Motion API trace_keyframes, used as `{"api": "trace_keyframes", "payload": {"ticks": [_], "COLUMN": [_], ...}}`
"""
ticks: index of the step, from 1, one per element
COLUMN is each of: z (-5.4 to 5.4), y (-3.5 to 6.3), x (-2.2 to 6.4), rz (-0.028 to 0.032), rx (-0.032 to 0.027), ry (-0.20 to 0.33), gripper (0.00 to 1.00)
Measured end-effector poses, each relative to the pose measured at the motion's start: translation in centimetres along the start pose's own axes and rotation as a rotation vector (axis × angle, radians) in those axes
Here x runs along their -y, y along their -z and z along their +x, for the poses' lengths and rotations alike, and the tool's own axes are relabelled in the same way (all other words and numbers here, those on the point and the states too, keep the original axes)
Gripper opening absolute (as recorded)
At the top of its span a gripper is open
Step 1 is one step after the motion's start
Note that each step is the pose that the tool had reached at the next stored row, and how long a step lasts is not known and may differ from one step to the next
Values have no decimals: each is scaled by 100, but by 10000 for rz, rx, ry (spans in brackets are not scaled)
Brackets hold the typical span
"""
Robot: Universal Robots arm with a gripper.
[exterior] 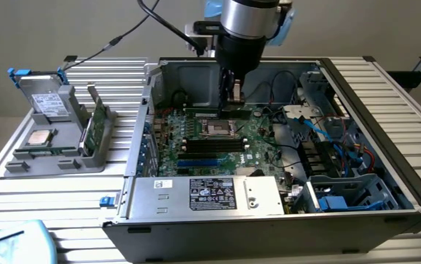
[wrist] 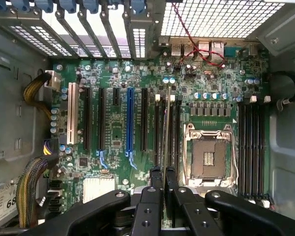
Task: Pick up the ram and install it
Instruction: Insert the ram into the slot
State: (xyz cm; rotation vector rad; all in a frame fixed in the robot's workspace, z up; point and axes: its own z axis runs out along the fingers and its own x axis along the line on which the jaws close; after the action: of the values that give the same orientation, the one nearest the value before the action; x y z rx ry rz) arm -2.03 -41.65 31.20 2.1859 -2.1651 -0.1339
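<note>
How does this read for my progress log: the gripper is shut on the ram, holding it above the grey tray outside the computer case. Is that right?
Not quite. The gripper is shut on the ram, but holds it above the motherboard inside the computer case, not above the grey tray outside it. The exterior view shows this.

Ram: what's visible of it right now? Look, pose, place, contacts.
The ram is a long, thin, dark green stick, standing on edge and roughly level. The gripper is shut on it, pinching it near its middle. It sits inside the open computer case, low over the motherboard, behind the empty CPU socket in the exterior view. In the wrist view it runs edge-on along the black memory slots. Whether it touches a slot cannot be told.
</note>
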Motion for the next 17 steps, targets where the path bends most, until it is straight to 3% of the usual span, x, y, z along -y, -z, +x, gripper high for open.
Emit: {"api": "trace_keyframes", "payload": {"ticks": [17], "z": [-24], "y": [-309], "x": [33], "rz": [-6], "rx": [-61], "ry": [364], "gripper": [14]}}
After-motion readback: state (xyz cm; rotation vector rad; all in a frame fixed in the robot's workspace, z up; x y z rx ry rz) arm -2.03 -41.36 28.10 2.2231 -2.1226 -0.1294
